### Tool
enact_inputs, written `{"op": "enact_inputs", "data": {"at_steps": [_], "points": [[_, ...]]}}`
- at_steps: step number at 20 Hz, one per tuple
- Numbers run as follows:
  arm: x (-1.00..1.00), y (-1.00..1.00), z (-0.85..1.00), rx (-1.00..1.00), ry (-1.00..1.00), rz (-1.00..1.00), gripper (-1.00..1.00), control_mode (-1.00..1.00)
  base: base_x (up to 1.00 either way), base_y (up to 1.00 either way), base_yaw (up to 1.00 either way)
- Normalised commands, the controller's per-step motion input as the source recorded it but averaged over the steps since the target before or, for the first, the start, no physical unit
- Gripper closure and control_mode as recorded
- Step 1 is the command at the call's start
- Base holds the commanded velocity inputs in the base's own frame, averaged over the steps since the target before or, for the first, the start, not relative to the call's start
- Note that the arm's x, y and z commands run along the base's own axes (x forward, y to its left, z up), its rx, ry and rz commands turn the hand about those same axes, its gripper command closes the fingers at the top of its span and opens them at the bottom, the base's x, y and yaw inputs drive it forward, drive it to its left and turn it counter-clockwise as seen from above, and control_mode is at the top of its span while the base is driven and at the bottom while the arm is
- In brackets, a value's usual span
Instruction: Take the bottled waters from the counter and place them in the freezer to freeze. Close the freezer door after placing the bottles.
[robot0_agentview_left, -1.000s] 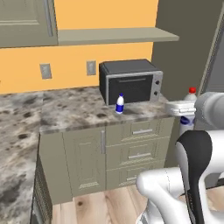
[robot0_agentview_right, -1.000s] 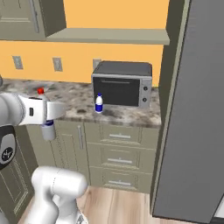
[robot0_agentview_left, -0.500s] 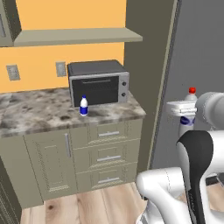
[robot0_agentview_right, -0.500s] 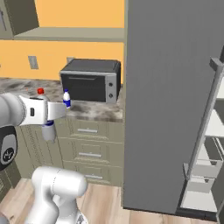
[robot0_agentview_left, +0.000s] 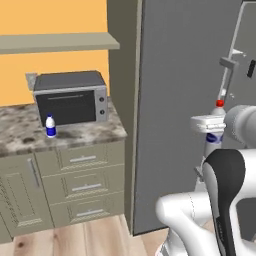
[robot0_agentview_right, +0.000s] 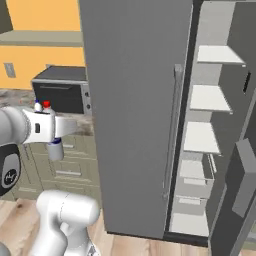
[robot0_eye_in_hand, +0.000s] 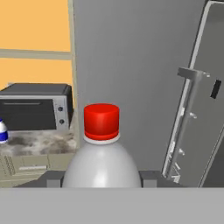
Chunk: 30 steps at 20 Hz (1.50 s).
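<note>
Your base is swinging toward the freezer (robot0_agentview_right: 210, 130) | claw (robot0_eye_in_hand: 101, 177) clamping red-capped bottle (robot0_eye_in_hand: 101, 153) | blue-capped bottle (robot0_agentview_left: 50, 125) waiting on tabletop (robot0_agentview_left: 90, 132), far left.

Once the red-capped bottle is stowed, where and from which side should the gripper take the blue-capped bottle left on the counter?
Probably around the body, at the blue label band of the blue-capped bottle, coming in level from the counter's open front edge. It stands upright and stubby, and the toaster oven sits close behind it, blocking the back. The gripper is shut on the red-capped bottle, so that must go first.
</note>
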Motion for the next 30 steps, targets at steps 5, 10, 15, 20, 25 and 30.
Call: {"op": "enact_inputs", "data": {"at_steps": [5, 10, 15, 20, 25, 30], "points": [[0.00, 0.00, 0.00, 0.00, 0.00, 0.00, 1.00, 1.00, 0.00, -0.87, -0.02], [0.00, 0.00, 0.00, 0.00, 0.00, 0.00, 1.00, 1.00, 0.00, -0.87, -0.02], [0.00, 0.00, 0.00, 0.00, 0.00, 0.00, 1.00, 1.00, 0.00, -0.72, -0.06], [0.00, 0.00, 0.00, 0.00, 0.00, 0.00, 1.00, 1.00, 0.16, -0.24, -0.07], [0.00, 0.00, 0.00, 0.00, 0.00, 0.00, 1.00, 1.00, 0.29, 0.14, 0.00], [0.00, 0.00, 0.00, 0.00, 0.00, 0.00, 1.00, 1.00, 0.38, 0.19, 0.00]]}}
